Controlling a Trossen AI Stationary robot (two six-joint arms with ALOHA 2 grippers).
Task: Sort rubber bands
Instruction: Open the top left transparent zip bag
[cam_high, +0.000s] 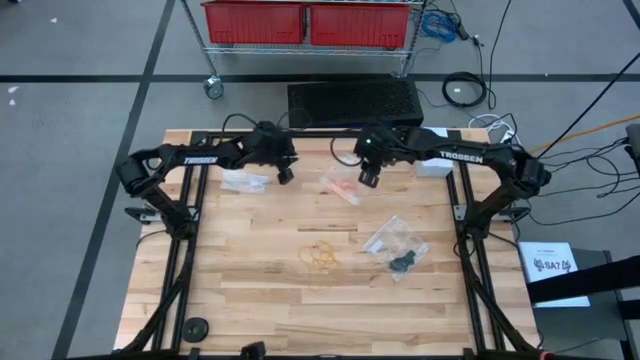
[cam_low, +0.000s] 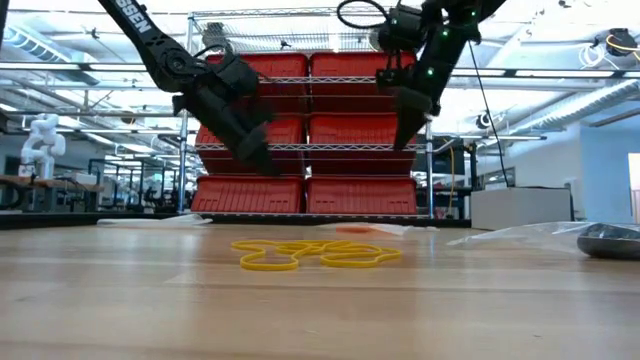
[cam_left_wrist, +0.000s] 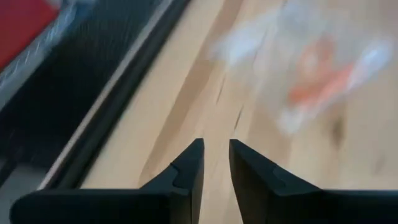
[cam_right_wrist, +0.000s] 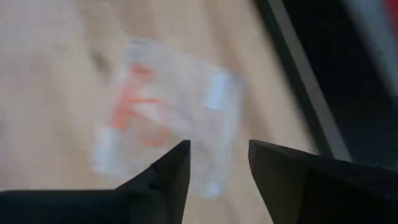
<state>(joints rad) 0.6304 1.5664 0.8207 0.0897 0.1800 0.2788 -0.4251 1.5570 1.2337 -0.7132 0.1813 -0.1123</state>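
We see left hand (cam_high: 285, 172) raised near the counter's (cam_high: 250, 290) far edge, fingers slightly apart | right hand (cam_high: 368, 178) spread above orange-band bag (cam_high: 343, 187) | tan rubber bands (cam_high: 321, 256) mid-counter, open room around.

The left arm's gripper (cam_left_wrist: 216, 163) shows as two dark, wedge-shaped fingers (cam_left_wrist: 188, 169) rising from the frame's lower edge, their tips parted by a narrow gap with nothing between them. Beneath and beyond them lies the light wooden tabletop (cam_left_wrist: 186, 93), its plank seams running diagonally. Farther off on the wood rests a blurred clear plastic bag (cam_left_wrist: 311, 68) with orange contents, too indistinct to identify further. Along the table's edge runs a dark band (cam_left_wrist: 93, 74); a red shape (cam_left_wrist: 22, 25) occupies the corner beyond it.
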